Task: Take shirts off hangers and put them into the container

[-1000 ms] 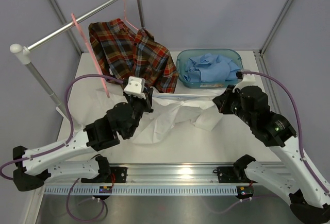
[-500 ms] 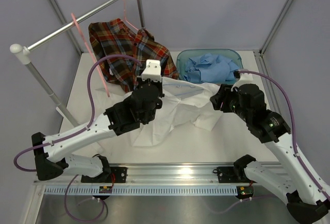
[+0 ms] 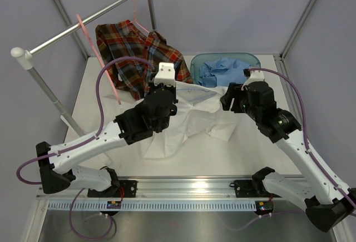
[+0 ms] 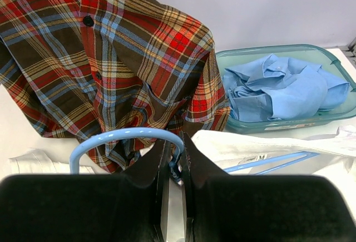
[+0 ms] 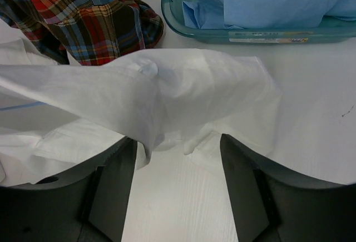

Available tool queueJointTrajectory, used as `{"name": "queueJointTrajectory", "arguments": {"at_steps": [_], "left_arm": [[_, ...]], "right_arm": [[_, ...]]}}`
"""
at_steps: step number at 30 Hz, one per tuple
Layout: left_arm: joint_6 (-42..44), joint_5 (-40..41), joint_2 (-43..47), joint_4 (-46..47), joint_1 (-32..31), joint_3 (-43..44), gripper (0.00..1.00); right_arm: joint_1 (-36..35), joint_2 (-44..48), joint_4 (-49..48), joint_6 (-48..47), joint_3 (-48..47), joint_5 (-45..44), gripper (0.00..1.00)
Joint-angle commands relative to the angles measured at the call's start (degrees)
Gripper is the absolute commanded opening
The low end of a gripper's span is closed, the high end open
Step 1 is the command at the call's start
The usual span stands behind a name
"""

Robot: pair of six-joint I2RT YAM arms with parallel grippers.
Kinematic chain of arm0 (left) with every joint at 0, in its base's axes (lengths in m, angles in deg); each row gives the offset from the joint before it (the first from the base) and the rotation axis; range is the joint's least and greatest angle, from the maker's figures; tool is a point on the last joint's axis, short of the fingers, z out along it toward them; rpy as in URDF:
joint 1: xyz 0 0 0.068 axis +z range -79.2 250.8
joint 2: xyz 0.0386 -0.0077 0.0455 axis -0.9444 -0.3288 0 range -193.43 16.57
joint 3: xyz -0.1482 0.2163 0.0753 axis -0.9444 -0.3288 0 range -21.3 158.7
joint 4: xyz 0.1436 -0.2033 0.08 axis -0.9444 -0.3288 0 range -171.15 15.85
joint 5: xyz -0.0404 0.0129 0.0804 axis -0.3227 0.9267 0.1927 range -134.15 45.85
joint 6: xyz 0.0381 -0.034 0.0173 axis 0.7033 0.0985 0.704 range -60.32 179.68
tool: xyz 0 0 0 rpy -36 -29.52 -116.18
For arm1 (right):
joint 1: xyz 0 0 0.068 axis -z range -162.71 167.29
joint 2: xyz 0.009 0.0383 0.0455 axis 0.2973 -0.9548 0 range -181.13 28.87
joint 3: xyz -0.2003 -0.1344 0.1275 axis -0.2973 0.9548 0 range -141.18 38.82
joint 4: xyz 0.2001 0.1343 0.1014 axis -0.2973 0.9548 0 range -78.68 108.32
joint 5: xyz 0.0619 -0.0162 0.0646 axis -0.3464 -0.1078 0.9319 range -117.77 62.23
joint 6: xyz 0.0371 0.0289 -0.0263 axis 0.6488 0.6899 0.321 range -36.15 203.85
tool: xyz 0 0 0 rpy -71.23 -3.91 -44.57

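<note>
Progress: approx 1 of 3 done. Light blue shirt (image 3: 225, 72) sits crumpled inside the container (image 3: 196, 65), which is at the far right of the counter (image 3: 245, 147).

White shirt (image 3: 189, 122) is mid-step. It hangs rumpled over the counter between the arms, just in front of the container, not in it. Blue hanger (image 4: 125, 136) looks partly inside it; its hook sticks out and a straight bar shows under the cloth in left wrist view.

Left hand (image 4: 176, 153) is clamped on the blue hanger at the hook's base. Right hand (image 5: 177, 142) has fingers spread wide w/ nothing gripped, and a fold of white cloth lies in front of them.

Plaid shirt (image 3: 133, 58) not started: hangs on a pink hanger (image 3: 139, 25) from the rail (image 3: 72, 30), lower hem drooping to the counter. Second pink hanger (image 3: 92, 44) on the rail is bare.

Left to do, by my read: free the white shirt from its hanger, bin it, then the plaid.

Materials:
- White shirt: thin, smooth, creases easily.
- Plaid shirt: thicker flannel look, red/orange/navy, dark buttons.
- Container: translucent teal plastic, rounded corners, shallow, label on side.
- Hangers: thin rigid plastic, curved hooks.
- Rail: silver metal tube w/ white ball ends.
</note>
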Motion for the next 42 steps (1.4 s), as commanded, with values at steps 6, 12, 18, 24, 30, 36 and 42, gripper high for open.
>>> {"name": "queueJointTrajectory", "arguments": {"at_steps": [6, 12, 18, 24, 30, 36, 42], "left_arm": [[0.14, 0.89, 1.23, 3.56, -0.28, 0.71, 0.00], [0.14, -0.43, 2.46, 3.12, -0.28, 0.18, 0.00], [-0.82, -1.66, 4.92, 1.01, -0.37, -1.92, 0.00], [-0.21, -5.96, 10.01, 0.57, -0.37, -5.70, 0.00], [3.21, -8.78, 14.84, -0.49, -0.37, -9.22, 0.00], [5.77, -10.80, 18.80, -0.93, -0.28, -12.03, 0.00], [5.42, -16.60, 23.11, 7.24, -0.28, -14.41, 0.00]], "right_arm": [[0.45, -4.34, -8.13, -1.13, -4.95, 0.58, 0.65], [0.45, -7.42, -9.36, -1.14, -5.83, -0.04, 0.50], [0.45, -8.65, -9.10, -2.37, -5.65, -5.30, 0.19], [0.71, -9.53, -7.70, -3.25, -5.57, -11.20, 0.00], [1.85, -9.52, -5.06, -3.51, -6.88, -14.18, 0.00], [4.93, -8.65, -2.60, -3.95, -7.68, -13.49, 0.00], [5.20, -7.51, -3.48, -3.60, -3.47, -5.85, 0.00]]}}
